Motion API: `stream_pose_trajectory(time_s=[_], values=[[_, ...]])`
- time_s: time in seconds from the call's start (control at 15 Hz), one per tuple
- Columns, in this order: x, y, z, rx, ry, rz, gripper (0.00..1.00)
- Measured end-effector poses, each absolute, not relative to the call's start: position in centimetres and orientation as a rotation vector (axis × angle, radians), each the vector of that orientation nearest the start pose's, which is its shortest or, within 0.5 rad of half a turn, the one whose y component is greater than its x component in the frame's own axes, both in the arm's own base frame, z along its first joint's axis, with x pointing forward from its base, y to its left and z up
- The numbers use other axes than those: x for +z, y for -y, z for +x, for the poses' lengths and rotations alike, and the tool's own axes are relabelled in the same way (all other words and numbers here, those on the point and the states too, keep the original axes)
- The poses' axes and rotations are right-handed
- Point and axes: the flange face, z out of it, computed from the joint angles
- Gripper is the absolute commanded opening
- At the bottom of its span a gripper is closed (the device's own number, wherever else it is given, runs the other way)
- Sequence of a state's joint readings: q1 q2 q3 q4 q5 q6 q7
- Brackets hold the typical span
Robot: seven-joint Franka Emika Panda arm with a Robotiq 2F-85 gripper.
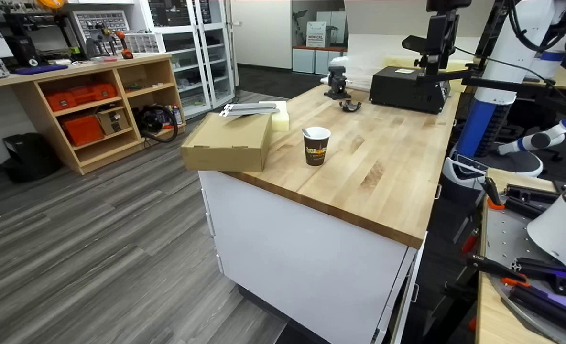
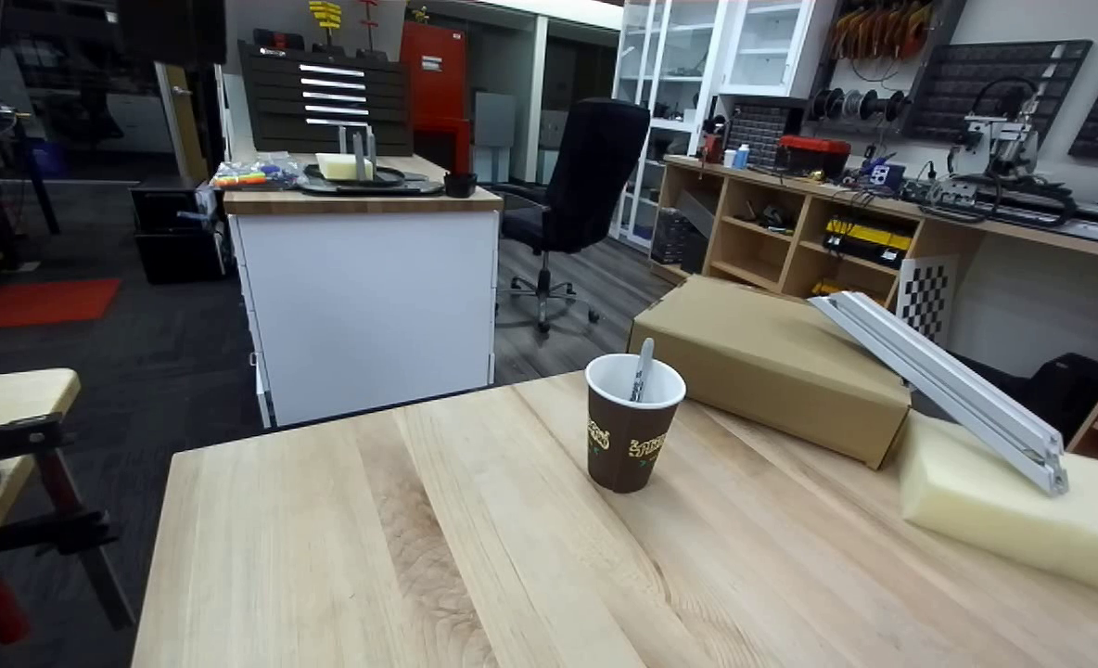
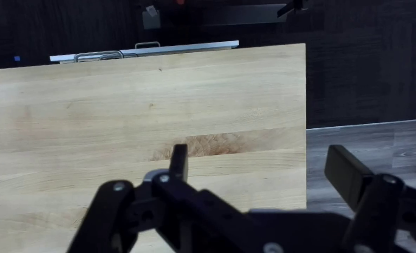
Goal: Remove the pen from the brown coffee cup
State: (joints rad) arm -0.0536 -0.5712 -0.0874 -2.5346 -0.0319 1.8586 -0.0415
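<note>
The brown coffee cup (image 1: 315,152) stands upright on the wooden table, with a white rim and inside and gold lettering; it also shows in an exterior view (image 2: 625,455). The pen (image 2: 643,366) is grey with dark print and leans inside the cup, its upper end above the rim; its lower end is hidden by the cup wall. Its tip also shows in an exterior view (image 1: 305,133). In the wrist view my gripper (image 3: 257,151) is open, with nothing between its fingers, above the table's end edge. Cup and pen are out of the wrist view.
A cardboard box (image 2: 772,362) stands close behind the cup. A metal profile (image 2: 938,390) rests on the box and on a yellow foam block (image 2: 1022,510). A black device (image 1: 407,91) stands farther along the wooden table (image 1: 374,191). A clamp (image 2: 34,529) shows at the side.
</note>
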Motion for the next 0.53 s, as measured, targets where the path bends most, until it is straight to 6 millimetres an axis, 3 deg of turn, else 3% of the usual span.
stream_pose_trajectory(time_s=[0.27,0.53], values=[[48.9,7.4,37.2,0.124,0.032,-3.198,1.0],[53.2,10.6,40.5,0.044,0.258,-3.231,1.0]])
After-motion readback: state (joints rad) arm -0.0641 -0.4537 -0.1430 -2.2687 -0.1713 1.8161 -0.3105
